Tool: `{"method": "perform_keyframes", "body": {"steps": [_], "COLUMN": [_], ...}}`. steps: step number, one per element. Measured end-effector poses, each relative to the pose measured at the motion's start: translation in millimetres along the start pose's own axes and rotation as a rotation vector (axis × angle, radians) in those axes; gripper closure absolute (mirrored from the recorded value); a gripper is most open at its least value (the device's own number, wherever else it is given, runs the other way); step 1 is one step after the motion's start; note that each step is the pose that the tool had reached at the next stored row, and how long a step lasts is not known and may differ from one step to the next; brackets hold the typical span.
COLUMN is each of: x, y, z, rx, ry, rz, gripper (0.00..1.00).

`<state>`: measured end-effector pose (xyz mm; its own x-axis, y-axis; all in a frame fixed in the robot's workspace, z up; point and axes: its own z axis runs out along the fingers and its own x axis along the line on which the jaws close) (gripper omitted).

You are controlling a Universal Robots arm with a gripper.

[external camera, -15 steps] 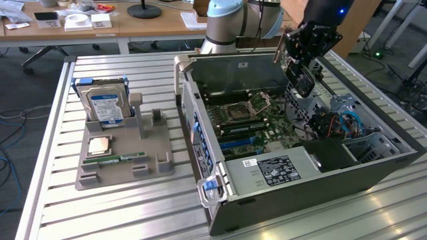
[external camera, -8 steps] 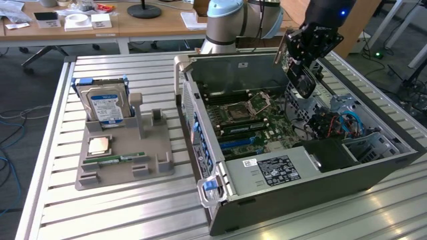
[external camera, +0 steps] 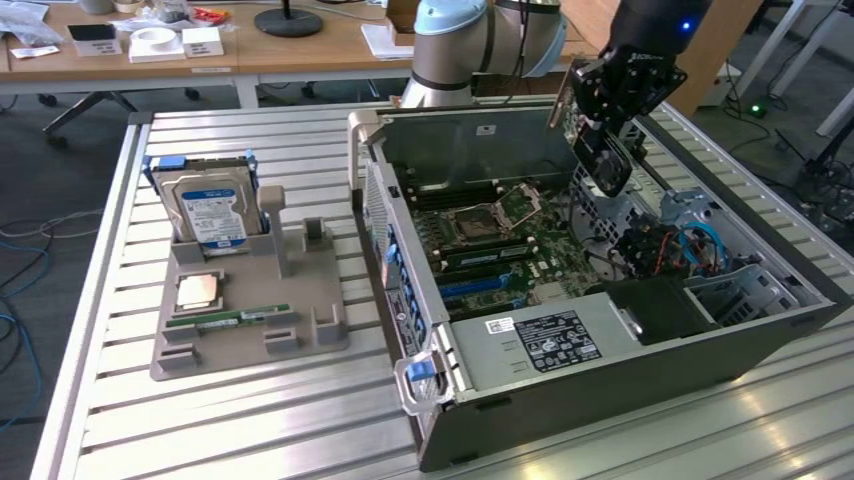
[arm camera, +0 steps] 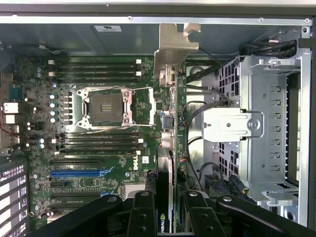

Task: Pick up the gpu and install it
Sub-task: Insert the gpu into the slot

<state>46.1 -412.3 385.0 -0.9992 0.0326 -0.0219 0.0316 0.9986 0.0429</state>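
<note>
- The jaws pinch the gpu (external camera: 603,158) between them, one on each flat face.
- It hangs edge-down above the open computer case (external camera: 627,390), over the case's board and not yet seated.
- It looks stiff and fairly light but fragile, so it is best gripped on the flat faces, away from the fan and contact edge.

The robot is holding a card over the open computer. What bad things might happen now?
The card hangs pinched in the hand above the green board; if it slips, it might drop and hit parts there. The black wires run close beside the card, so they might snag or get squashed if it goes down.
</note>
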Motion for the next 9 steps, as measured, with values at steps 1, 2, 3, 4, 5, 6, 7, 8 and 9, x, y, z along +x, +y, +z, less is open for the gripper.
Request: {"method": "perform_keyframes", "body": {"steps": [1, 2, 3, 4, 5, 6, 7, 8, 9], "x": [0.0, 0.0, 0.0, 0.0, 0.0, 0.0, 0.0, 0.1, 0.3], "y": [0.0, 0.0, 0.0, 0.0, 0.0, 0.0, 0.0, 0.0, 0.0], "z": [0.0, 0.0, 0.0, 0.0, 0.0, 0.0, 0.0, 0.0, 0.0], "rx": [0.0, 0.0, 0.0, -0.0001, 0.0, 0.0, -0.0001, -0.0002, -0.0004], "ry": [0.0, 0.0, 0.0, 0.0, 0.0, 0.0, 0.0002, 0.0004, 0.0008], "rz": [0.0, 0.0, 0.0, 0.0, 0.0, -0.002, -0.005, -0.011, -0.018], "gripper": [0.74, 0.74, 0.74, 0.74, 0.74, 0.74, 0.74, 0.74, 0.74]}}
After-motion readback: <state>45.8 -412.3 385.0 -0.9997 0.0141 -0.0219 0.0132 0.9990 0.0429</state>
